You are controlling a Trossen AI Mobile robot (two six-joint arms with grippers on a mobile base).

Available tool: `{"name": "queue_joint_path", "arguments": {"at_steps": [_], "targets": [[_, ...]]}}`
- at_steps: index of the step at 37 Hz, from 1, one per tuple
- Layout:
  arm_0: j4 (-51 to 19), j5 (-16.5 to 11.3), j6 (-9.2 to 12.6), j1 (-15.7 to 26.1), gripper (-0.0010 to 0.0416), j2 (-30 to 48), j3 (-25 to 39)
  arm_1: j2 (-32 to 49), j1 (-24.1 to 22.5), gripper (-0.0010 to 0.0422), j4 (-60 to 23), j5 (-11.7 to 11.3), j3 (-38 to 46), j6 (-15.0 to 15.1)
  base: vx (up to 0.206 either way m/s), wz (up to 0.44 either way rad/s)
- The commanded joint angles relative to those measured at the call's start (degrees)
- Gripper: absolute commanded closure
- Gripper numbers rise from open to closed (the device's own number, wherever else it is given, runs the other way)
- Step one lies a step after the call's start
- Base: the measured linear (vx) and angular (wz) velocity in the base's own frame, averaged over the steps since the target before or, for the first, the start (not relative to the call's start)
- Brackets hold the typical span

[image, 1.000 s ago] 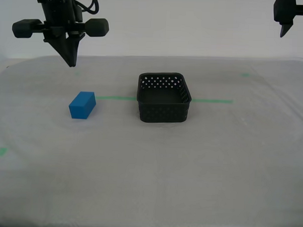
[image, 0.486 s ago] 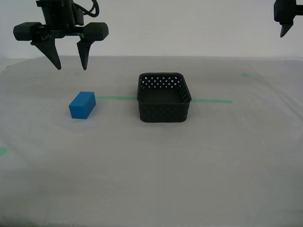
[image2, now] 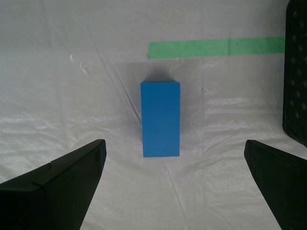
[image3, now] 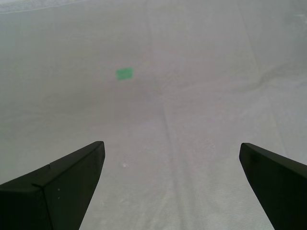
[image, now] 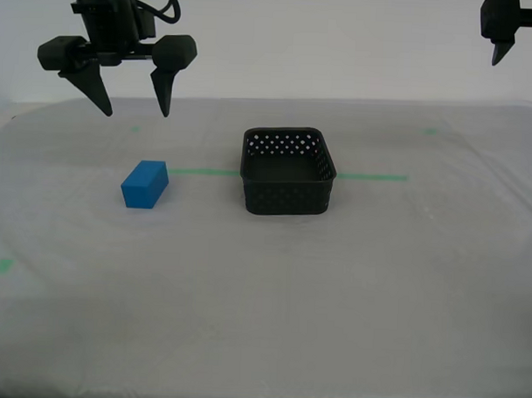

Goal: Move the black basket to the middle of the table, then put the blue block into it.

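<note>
The whitish-grey cloth surface [image: 350, 298] carries the perforated black plastic basket [image: 287, 172] on the green tape line [image: 372, 176]. The solid bright-blue block [image: 144, 183] lies beside the basket. My second end effector [image: 130, 94] hovers above the block, wide open and empty; I judge a straight descent comes next. My first end effector [image3: 168, 191] is open, empty.

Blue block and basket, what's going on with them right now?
Nothing is held at the moment. My second hand hangs open above the blue block, which lies on the table at the exterior view's left of the black basket. In the second wrist view the block sits centred between the spread fingers, not touched. The basket sits on the green tape line and looks empty. My first hand is open over bare cloth, with only a small green mark ahead.
</note>
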Motion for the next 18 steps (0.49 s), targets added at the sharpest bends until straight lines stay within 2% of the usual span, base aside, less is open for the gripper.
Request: {"name": "queue_joint_path", "arguments": {"at_steps": [1, 18], "targets": [[0.1, 0.1, 0.0, 0.0, 0.0012, 0.0, 0.0, 0.0, -0.1, 0.0014, 2.1, 0.1, -1.2, 0.2, 0.0, 0.0], [0.1, 0.1, 0.0, 0.0, 0.0012, 0.0, 0.0, 0.0, -0.1, 0.0011, 12.4, 0.2, -8.7, -1.1, 0.0, 0.0]]}}
